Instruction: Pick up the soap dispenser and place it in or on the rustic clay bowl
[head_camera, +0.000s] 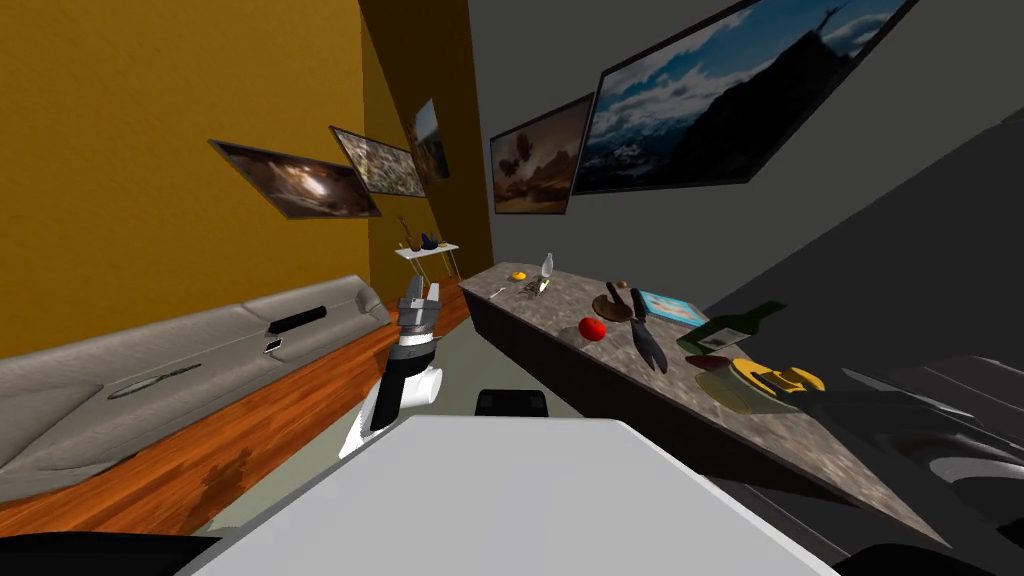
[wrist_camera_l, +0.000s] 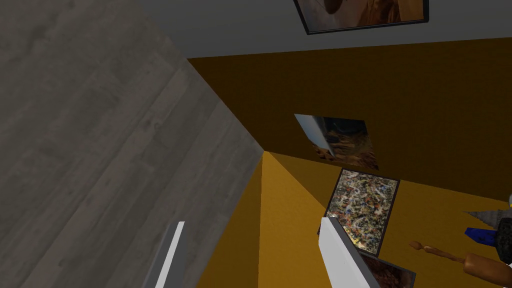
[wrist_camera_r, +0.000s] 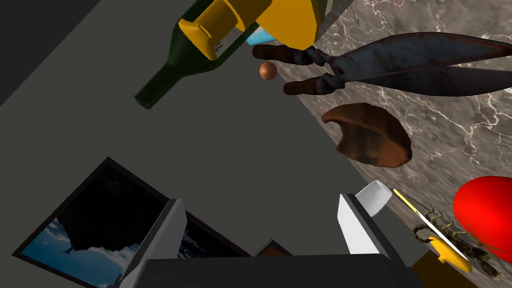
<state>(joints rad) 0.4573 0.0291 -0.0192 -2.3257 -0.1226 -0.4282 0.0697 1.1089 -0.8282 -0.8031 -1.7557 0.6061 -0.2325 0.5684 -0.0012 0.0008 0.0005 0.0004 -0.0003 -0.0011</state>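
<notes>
clutter is crowding the marbled counter (head_camera: 560, 305) in the head view; the yellow soap dispenser (head_camera: 775, 378), if i am reading its pump shape rightly, is lying near the close end beside the green bottle (head_camera: 730, 328), with the shears (head_camera: 648, 340) lying between it and the clay bowl (head_camera: 612, 305); a low carry is risking a snag on those blades or a knock to the red fruit (head_camera: 592, 329); the left gripper (head_camera: 420, 298) is hanging raised over open floor (head_camera: 470, 350), well apart from the counter; in the left wrist view its fingers are standing wide, gripping nothing; in the right wrist view the right gripper (wrist_camera_r: 259, 199) is gaping wide and empty, facing the grey wall (wrist_camera_r: 225, 150) behind the counter's back edge; free room is lying above the clutter.
</notes>
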